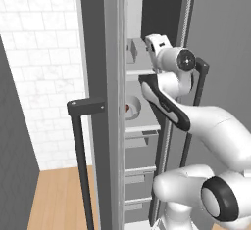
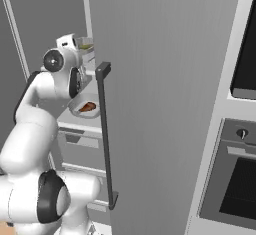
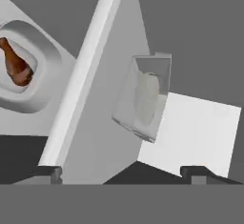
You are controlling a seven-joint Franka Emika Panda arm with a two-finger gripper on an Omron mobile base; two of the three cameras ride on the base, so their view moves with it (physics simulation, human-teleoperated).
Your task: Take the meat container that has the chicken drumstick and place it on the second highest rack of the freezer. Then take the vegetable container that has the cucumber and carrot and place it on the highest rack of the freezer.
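Reaching up from its base, the arm (image 1: 196,116) bends at the elbow and pushes its wrist into the open freezer (image 1: 142,141), between the two door handles. Its claw (image 3: 121,170) stands wide open and holds nothing, the two tips apart before a clear container (image 3: 143,96) on the upper rack. One rack lower sits the meat container (image 2: 85,107) with the drumstick (image 3: 14,66), just beside the forearm.
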